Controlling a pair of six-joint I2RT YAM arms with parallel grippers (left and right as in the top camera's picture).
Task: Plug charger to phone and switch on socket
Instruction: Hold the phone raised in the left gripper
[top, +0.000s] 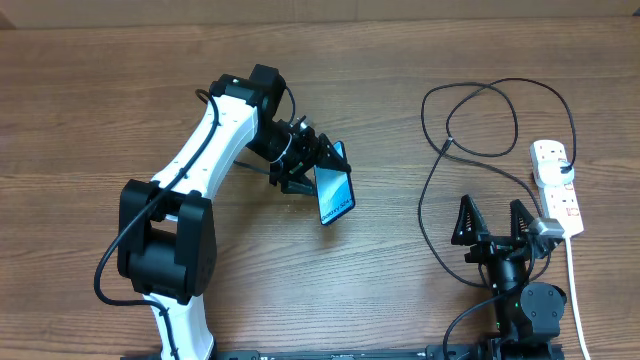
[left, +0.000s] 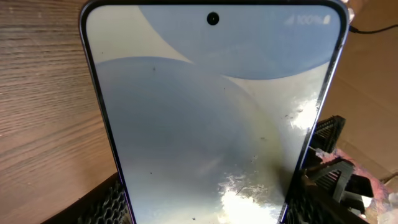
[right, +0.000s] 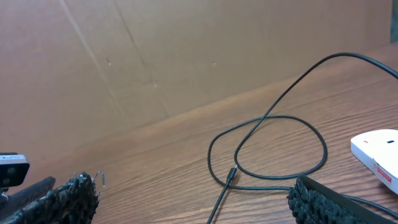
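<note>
Jaws clamped on the phone (top: 336, 195) at left gripper (top: 318, 172), phone held tilted mid-table, right gripper (top: 492, 222) spread wide, empty, charger (top: 424, 195) coiled beside socket (top: 557, 185), well apart from phone

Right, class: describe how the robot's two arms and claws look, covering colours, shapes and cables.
The left arm has white links, bulky black joint housings and a black cable alongside. The left claw is black. The right arm shows only black, and the right claw has two black triangular fingers with rough pads.
</note>
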